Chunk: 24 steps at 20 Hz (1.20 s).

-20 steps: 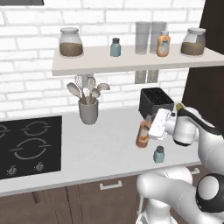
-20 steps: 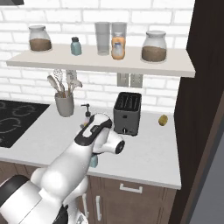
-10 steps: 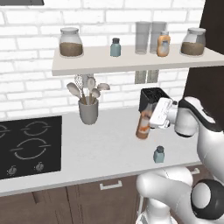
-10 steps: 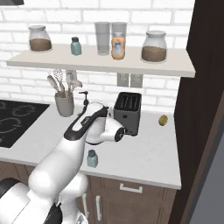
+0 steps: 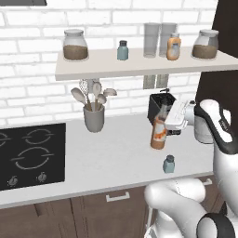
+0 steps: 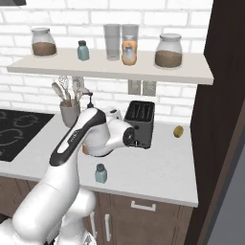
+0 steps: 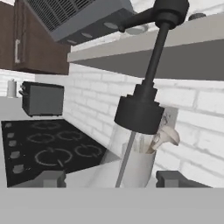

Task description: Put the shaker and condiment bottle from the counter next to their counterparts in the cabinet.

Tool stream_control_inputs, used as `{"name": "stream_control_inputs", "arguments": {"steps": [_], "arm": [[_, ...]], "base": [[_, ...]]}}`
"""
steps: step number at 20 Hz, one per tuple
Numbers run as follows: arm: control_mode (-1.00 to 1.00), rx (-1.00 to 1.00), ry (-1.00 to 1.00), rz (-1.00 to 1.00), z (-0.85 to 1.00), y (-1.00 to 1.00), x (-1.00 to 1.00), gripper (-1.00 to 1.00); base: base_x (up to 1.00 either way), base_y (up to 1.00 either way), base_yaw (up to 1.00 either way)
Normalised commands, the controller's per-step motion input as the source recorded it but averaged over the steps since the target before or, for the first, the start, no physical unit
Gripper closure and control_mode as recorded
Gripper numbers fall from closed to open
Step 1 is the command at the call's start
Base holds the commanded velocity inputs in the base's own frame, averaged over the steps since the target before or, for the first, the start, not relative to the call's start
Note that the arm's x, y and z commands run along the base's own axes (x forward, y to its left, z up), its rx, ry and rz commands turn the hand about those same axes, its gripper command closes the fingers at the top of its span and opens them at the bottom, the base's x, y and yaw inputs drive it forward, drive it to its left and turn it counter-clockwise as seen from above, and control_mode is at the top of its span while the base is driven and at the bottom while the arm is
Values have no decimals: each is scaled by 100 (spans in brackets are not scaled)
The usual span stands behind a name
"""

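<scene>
My gripper [image 5: 168,124] is shut on the condiment bottle [image 5: 158,133], a slim orange-brown bottle with a black pump, held slightly tilted low over the counter in front of the toaster. The hand view shows its clear upper body between my fingertips, with the black pump cap [image 7: 139,114] above them. In the right base view my arm hides the bottle's body and its pump [image 6: 89,98] sticks up. The tiny blue-grey shaker [image 5: 169,164] [image 6: 100,173] stands near the counter's front edge. On the pale shelf board [image 5: 139,66] [image 6: 110,70] stand the twin shaker [image 5: 122,50] [image 6: 83,50] and the squat orange bottle [image 5: 173,47] [image 6: 128,50].
A black toaster [image 5: 160,105] [image 6: 140,123] stands right behind the bottle. A grey utensil holder [image 5: 94,119] sits to its left, then the black cooktop [image 5: 28,153]. Brown-filled jars [image 5: 75,45] [image 5: 205,44] and tall glasses [image 5: 152,40] share the shelf. A dark panel [image 6: 225,119] bounds the right side.
The gripper has lifted the condiment bottle a little and carried it slightly right, towards the toaster. The shaker on the counter has not moved.
</scene>
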Motion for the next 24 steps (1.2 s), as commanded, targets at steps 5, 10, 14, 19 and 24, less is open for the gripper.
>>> {"name": "stream_control_inputs", "arguments": {"steps": [5, 10, 14, 19, 24], "arm": [[-100, 0, 0, 0, 43, -1, -44, 100], [-100, 0, 0, -1, 41, -3, -52, 100], [-100, 0, 0, -5, 54, -8, -42, 100], [-100, 0, 0, -5, 72, -7, -29, 100], [-100, 0, 0, -4, 76, -14, -25, 100]], "base": [[0, 0, 0], [0, 0, 0], [0, 0, 0], [0, 0, 0], [0, 0, 0]]}}
